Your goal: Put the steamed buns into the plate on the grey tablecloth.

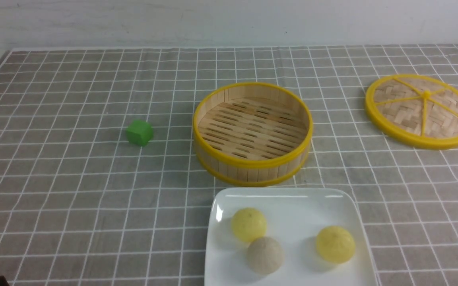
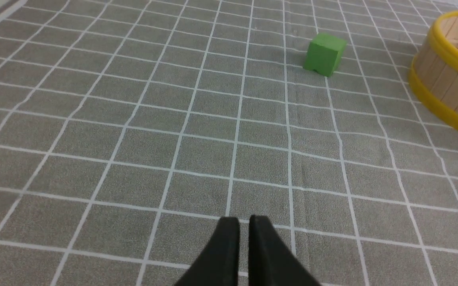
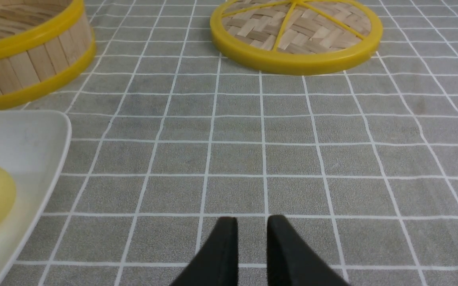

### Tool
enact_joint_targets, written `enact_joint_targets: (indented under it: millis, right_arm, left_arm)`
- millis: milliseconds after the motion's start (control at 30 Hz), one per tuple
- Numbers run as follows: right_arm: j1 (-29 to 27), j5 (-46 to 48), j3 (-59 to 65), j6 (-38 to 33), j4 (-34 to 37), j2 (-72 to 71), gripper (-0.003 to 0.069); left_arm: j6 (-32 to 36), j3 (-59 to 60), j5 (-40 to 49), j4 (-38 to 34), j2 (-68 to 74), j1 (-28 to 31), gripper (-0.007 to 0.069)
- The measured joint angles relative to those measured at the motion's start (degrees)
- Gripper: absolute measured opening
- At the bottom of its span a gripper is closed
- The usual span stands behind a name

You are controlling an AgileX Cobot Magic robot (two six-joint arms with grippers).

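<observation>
All three steamed buns (image 1: pixel 284 242) already sit in the plate (image 1: pixel 356 210) on the grey tablecloth (image 1: pixel 74 190) — two yellow, one beige. The yellow bun on the plate's left side touches or nearly touches the beige one just nearer the robot; the other yellow bun lies apart twd the right edge. The steamer basket (image 1: pixel 253 165) just behind the plate is bare inside, its lid (image 1: pixel 422 111) lies flat well off to the right, and a green cube (image 1: pixel 139 132) sits on the cloth left of the basket.

Left gripper (image 2: pixel 244 224): jaws nearly together w/ a thin slit, nothing btwn them, hovering over bare cloth. Right gripper (image 3: pixel 252 224): jaws a little apart, also holding nothing, over cloth beside the plate's right rim.

Judgement: the placing step looks finished — no bun left outside the plate. What remains is prob. just pulling both arms back to rest; that calls for keeping the right arm clear of the plate rim so nothing gets nudged. The cube isn't part of the job.
</observation>
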Motion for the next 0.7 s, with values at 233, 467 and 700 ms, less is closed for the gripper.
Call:
enact_joint_targets:
  millis: [233, 467, 700]
  right_arm:
    - [0.00, 0.00, 0.00, 0.00, 0.00, 0.00, 0.0141]
    - [0.00, 0.00, 0.00, 0.00, 0.00, 0.00, 0.0147]
    - [0.00, 0.00, 0.00, 0.00, 0.00, 0.00, 0.0147]
  left_arm:
    - [0.81, 0.00, 0.11, -0.05, 0.00, 0.00, 0.0072]
    - [0.93, -0.05, 0.29, -0.05, 0.00, 0.00, 0.0076]
    - [1.12, -0.09, 0.40, -0.05, 0.00, 0.51, 0.0086]
